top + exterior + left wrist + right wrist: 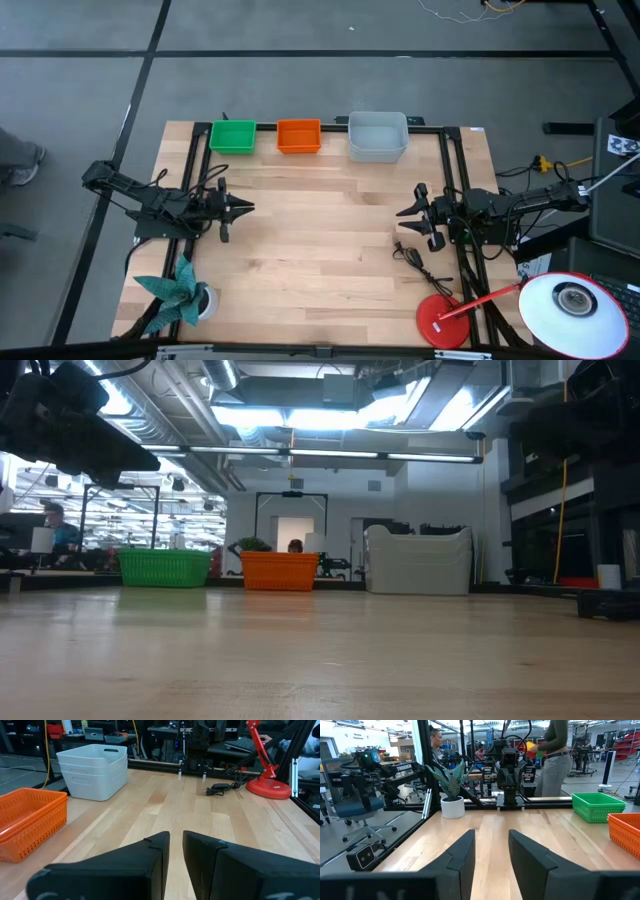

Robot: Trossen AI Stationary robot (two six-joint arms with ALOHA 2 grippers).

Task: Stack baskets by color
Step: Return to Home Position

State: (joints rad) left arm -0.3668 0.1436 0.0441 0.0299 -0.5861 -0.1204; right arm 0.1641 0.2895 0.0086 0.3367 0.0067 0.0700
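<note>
The sorting looks finished: green baskets [232, 136], orange baskets [298, 135] and grey baskets [377, 136] sit nested by colour along the surface's [320, 260] far edge. The left end effector [240, 208] and right end effector [405, 212], both empty, wait near the side edges.

Three upright stacks line the table's far edge — green baskets [232, 136], orange baskets [298, 135], pale grey baskets [377, 136].

I'm seeing three stacks along the far edge of the wooden table [320, 260]: green perforated plastic baskets [232, 136] left, orange perforated plastic baskets [298, 135] middle, pale grey baskets [377, 136] right. The left gripper [248, 208] hangs mid-table at the left side, with the right gripper [402, 212] opposite. The teal-leaved potted plant is in the near-left corner and the red round lamp base [440, 322] near-right, a black cable [420, 265] just behind it.
</note>
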